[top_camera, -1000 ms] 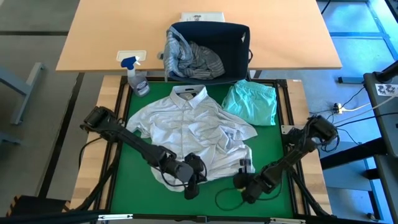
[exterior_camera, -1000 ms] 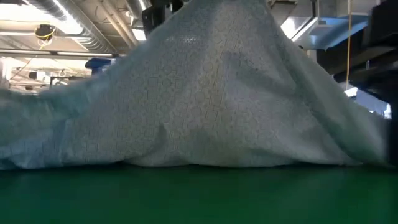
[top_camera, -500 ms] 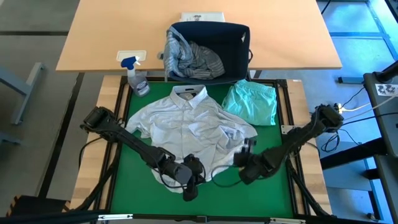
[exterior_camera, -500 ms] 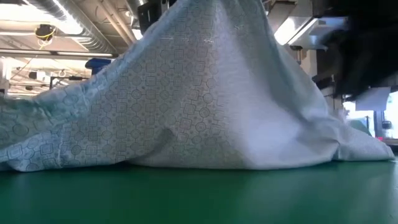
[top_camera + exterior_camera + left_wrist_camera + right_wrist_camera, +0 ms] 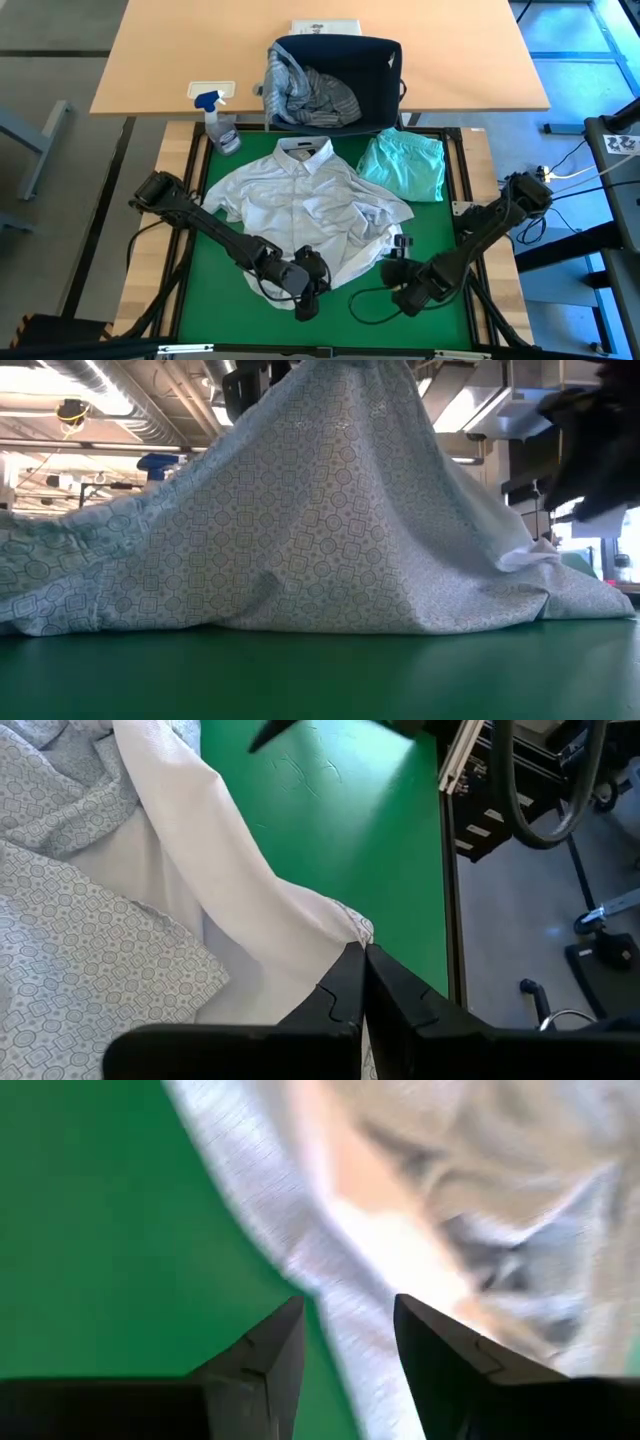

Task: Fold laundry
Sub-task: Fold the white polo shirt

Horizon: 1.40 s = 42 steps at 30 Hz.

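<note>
Shirt [image 5: 310,205] lies spread on the green table [image 5: 440,230]. My left tool [image 5: 305,285] is pinched tight on its bottom edge. My right tool [image 5: 400,262], half open, holds nothing; I should grab the hem beside it evenly.

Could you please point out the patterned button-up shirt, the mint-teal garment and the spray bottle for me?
Patterned button-up shirt [image 5: 300,200], high view: its spread chest area.
Mint-teal garment [image 5: 405,165], high view: middle of the folded fabric.
Spray bottle [image 5: 220,128], high view: its clear body below the blue trigger head.
</note>
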Available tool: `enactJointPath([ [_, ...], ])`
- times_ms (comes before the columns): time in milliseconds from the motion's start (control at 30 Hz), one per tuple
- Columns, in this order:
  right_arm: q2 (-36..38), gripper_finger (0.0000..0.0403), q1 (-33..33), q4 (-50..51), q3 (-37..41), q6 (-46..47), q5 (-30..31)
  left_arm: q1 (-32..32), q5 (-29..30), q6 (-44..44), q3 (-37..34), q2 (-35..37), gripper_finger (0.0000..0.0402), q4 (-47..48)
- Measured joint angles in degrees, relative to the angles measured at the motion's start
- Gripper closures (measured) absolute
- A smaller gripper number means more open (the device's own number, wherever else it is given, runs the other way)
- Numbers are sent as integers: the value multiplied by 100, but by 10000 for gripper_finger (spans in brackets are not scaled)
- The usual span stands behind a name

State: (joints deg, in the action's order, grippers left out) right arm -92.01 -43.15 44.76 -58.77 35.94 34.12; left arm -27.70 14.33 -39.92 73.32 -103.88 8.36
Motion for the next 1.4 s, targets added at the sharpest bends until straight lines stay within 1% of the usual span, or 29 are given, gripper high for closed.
enactJointPath([
  [67,2,249,98,-506,130,-40,79,-2,0,0,0,0,401,0],
  [133,2,249,198,-930,298,-150,9,-2,0,0,2,0,401,-2],
  [267,0,249,391,-1427,546,-303,-67,0,2,0,2,0,401,-2],
  [333,-4,249,475,-1503,617,-299,-102,-2,2,0,2,0,401,-2],
  [400,-3,249,532,-1542,612,-281,-281,-2,12,2,2,0,401,-2],
  [500,0,249,537,-1494,608,81,-889,0,18,2,2,0,401,-4],
  [600,0,249,407,-1508,608,612,-1321,-2,90,2,2,0,401,-4],
  [667,-9,249,334,-1593,608,770,-1319,2,120,2,2,0,401,-4],
  [767,-44,249,268,-1817,608,869,-1115,39,114,4,2,0,401,-5],
  [833,-46,249,268,-1837,608,918,-1184,65,114,4,2,2,401,-7],
  [933,-42,249,254,-1809,608,1012,-1477,81,114,4,2,2,401,-4],
  [1000,-33,249,194,-1830,608,897,-1786,81,114,17,4,2,401,-7],
  [1133,-31,249,62,-1805,608,634,-2873,76,96,107,4,2,401,-7],
  [1200,-31,249,-73,-1833,608,579,-3094,76,96,109,4,2,401,-15],
  [1233,-32,249,-152,-1833,608,564,-3060,79,96,109,4,2,401,-15],
  [1300,-53,249,-262,-1790,608,560,-2707,81,98,109,4,2,401,-23],
  [1400,-59,249,-336,-1777,608,579,-1726,80,97,112,4,2,401,-25],
])
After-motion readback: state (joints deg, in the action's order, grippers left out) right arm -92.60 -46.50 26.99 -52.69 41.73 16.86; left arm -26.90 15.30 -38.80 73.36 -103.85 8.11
